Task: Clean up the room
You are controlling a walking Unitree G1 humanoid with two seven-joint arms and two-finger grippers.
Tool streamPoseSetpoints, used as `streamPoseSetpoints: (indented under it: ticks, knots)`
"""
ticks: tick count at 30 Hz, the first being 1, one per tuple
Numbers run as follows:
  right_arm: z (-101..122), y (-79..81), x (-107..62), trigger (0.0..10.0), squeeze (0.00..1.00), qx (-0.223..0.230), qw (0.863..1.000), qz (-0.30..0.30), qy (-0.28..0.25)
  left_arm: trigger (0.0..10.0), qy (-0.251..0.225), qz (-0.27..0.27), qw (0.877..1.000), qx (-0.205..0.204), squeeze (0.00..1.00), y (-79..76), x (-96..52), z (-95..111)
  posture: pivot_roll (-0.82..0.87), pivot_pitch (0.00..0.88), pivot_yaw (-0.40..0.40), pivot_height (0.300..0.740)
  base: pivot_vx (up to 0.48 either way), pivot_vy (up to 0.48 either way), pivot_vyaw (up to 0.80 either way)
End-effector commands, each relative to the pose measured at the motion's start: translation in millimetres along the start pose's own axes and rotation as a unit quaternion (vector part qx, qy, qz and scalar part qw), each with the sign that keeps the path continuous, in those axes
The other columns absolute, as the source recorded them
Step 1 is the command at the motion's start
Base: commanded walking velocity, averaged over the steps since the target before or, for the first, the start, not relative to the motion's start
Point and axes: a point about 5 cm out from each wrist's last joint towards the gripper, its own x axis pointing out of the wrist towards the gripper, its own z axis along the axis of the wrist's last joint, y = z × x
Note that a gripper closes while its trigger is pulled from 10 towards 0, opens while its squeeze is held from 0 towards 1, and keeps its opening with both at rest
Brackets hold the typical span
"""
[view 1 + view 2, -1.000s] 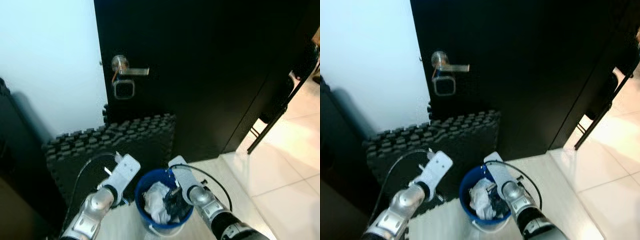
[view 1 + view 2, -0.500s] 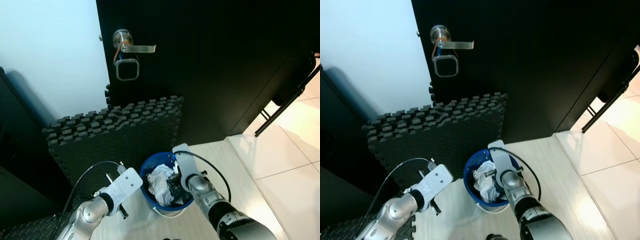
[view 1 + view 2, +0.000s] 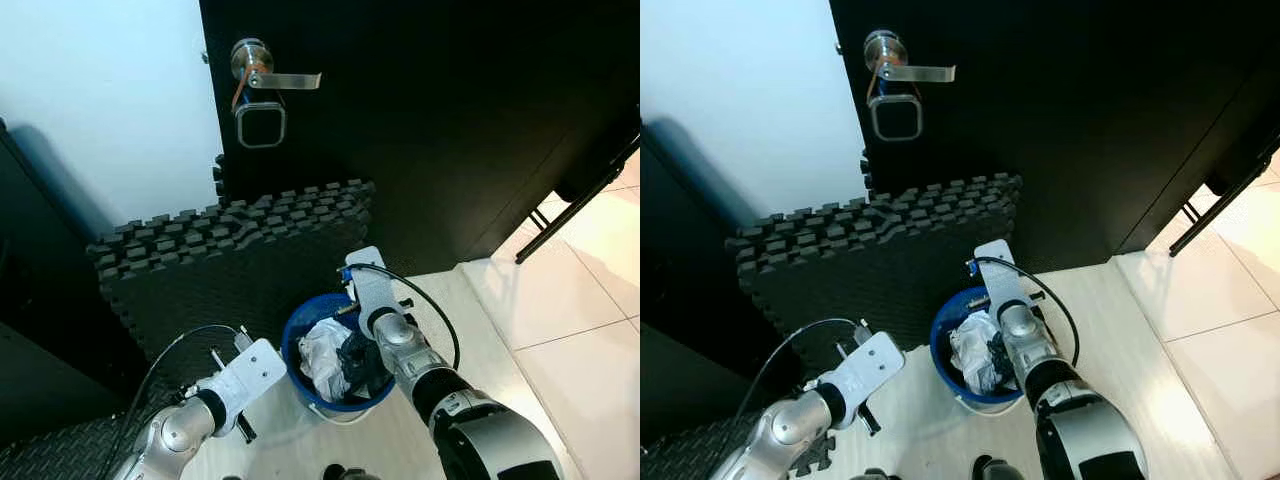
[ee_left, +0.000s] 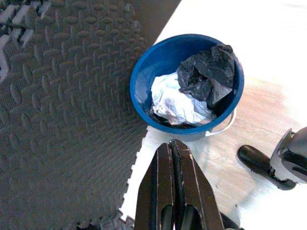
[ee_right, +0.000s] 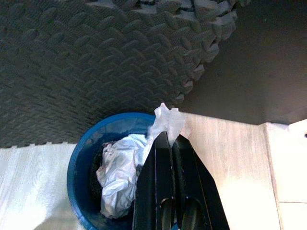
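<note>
A blue bucket [image 3: 300, 335] stands on the pale floor [image 3: 480, 330], just in front of dark foam mats [image 3: 230, 260] that lean against a black door [image 3: 450, 120]. Inside the bucket lie a crumpled white bag [image 4: 175, 100] and a black bag [image 4: 208, 72].

The head views show the door with its metal handle [image 3: 270, 78], the white wall [image 3: 100, 100] beside it, and both silver arms reaching down. They do not show the fingertips well. The left wrist view shows the whole bucket from above, with its white bail handle [image 4: 223, 127] on one side, and a dark foot [image 4: 256, 160] of the robot on the floor. The right wrist view shows what the others hide: a small piece of thin whitish plastic [image 5: 169, 122] stands up at the tips of the right hand [image 5: 170, 139].

The right arm is bent down over the bucket, its wrist above the rim next to the door. The right hand has its two black fingers pressed together, pinching the plastic piece over the bucket's edge.

The left arm is low beside the bucket, on the side of the mats, not touching it. The left hand [image 4: 173, 146] points toward the bucket, and its fingers are pressed together with nothing between them.
</note>
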Motion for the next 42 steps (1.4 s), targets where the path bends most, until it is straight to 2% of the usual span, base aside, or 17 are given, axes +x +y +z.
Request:
streamPoseSetpoints:
  ticks: [1, 2, 7, 8, 15, 19, 20, 23, 25, 26, 27, 29, 30, 31, 35, 36, 42]
  knots:
    - [-9.0, 0.1, -2.6, 10.0, 0.46, 0.001, 1.000, -0.006, 0.007, 10.0, 0.020, -0.009, 1.000, 0.004, 0.00, -2.4, -4.7, -7.9, 0.12, 0.288, -0.072, 0.740, 0.000, 0.000, 0.00]
    - [-8.3, -0.3, -2.7, 10.0, 0.97, -0.004, 1.000, -0.008, 0.003, 10.0, 0.020, -0.008, 1.000, 0.003, 0.00, -2.2, -4.5, -7.4, 0.12, 0.288, -0.072, 0.740, 0.000, 0.000, 0.00]
    - [-8.2, -0.9, -3.0, 10.0, 1.00, -0.037, 0.999, -0.019, -0.002, 10.0, 0.020, -0.009, 1.000, 0.003, 0.00, -1.9, -4.4, -6.5, 0.12, 0.285, -0.070, 0.740, 0.000, 0.000, 0.00]
    - [-9.1, -1.4, -3.2, 10.0, 0.00, -0.040, 0.999, -0.023, -0.001, 10.0, 0.020, -0.009, 1.000, 0.003, 0.00, -1.9, -4.4, -6.3, 0.12, 0.285, -0.070, 0.740, 0.000, 0.000, 0.00]
    - [-13.7, -2.9, -4.9, 10.0, 0.00, -0.034, 0.999, -0.031, 0.001, 10.0, 0.021, -0.009, 1.000, 0.004, 0.00, -1.4, -2.5, -5.5, 0.12, 0.278, -0.069, 0.740, 0.000, 0.000, 0.00]
    - [-19.7, -5.4, -7.0, 10.0, 0.00, -0.004, 0.999, -0.047, 0.008, 10.0, 0.022, -0.006, 1.000, 0.000, 0.00, -2.0, 0.5, -5.5, 0.10, 0.248, -0.077, 0.740, 0.000, 0.000, 0.00]
    - [-25.4, -6.4, -9.3, 10.0, 0.00, 0.026, 0.998, -0.056, 0.013, 10.0, 0.021, 0.002, 1.000, -0.006, 0.00, -1.7, 3.1, -5.1, 0.10, 0.218, -0.084, 0.740, 0.000, 0.000, 0.00]
    - [-30.4, -5.9, -11.5, 10.0, 0.00, 0.049, 0.997, -0.057, 0.017, 10.0, 0.021, 0.011, 1.000, -0.017, 0.00, -0.4, 5.3, -4.5, 0.10, 0.212, -0.086, 0.740, 0.000, 0.000, 0.00]
    - [-41.3, -2.2, -15.9, 10.0, 0.00, 0.080, 0.995, -0.043, 0.032, 10.0, 0.026, 0.040, 0.997, -0.058, 0.00, 4.4, 9.4, -6.8, 0.08, 0.161, -0.097, 0.740, 0.000, 0.000, 0.00]
    - [-41.3, -2.2, -15.9, 10.0, 0.00, 0.080, 0.995, -0.043, 0.032, 10.0, 0.026, 0.040, 0.997, -0.058, 0.00, 4.4, 9.4, -6.8, 0.08, 0.161, -0.097, 0.740, 0.000, 0.000, 0.00]
    - [-56.4, 6.0, -24.2, 10.0, 0.00, 0.146, 0.988, -0.008, 0.048, 10.0, 0.037, 0.087, 0.988, -0.122, 0.00, 12.3, 12.5, -14.2, 0.07, 0.115, -0.096, 0.740, 0.000, 0.000, 0.00]
    - [-63.1, 9.4, -30.4, 10.0, 0.00, 0.191, 0.980, 0.005, 0.046, 10.0, 0.044, 0.115, 0.980, -0.154, 0.00, 17.9, 13.2, -18.8, 0.06, 0.081, -0.091, 0.740, 0.000, 0.000, 0.00]
    - [-63.1, 9.4, -30.4, 10.0, 0.00, 0.191, 0.980, 0.005, 0.046, 10.0, 0.044, 0.115, 0.980, -0.154, 0.00, 17.9, 13.2, -18.8, 0.06, 0.081, -0.091, 0.740, 0.000, 0.000, 0.00]
    - [-67.0, 8.8, -36.1, 10.0, 0.00, 0.212, 0.976, -0.001, 0.038, 10.0, 0.045, 0.130, 0.978, -0.159, 0.00, 22.5, 14.8, -19.6, 0.05, 0.056, -0.085, 0.740, 0.000, 0.000, 0.00]
    - [-70.3, 6.7, -42.5, 10.0, 0.00, 0.207, 0.978, -0.016, 0.030, 10.0, 0.037, 0.143, 0.979, -0.140, 0.00, 27.2, 19.1, -16.1, 0.05, 0.019, -0.073, 0.740, 0.000, 0.000, 0.00]
    - [-72.6, 3.5, -44.1, 10.0, 0.00, 0.188, 0.981, -0.033, 0.034, 10.0, 0.029, 0.152, 0.979, -0.136, 0.00, 28.3, 23.2, -11.4, 0.04, 0.002, -0.065, 0.740, 0.000, 0.000, 0.00]
    - [-70.3, -0.2, -43.1, 10.0, 0.00, 0.200, 0.978, -0.048, 0.025, 10.0, 0.020, 0.149, 0.980, -0.131, 0.00, 24.3, 38.6, -0.4, 0.02, 0.000, -0.045, 0.740, 0.000, 0.000, 0.00]
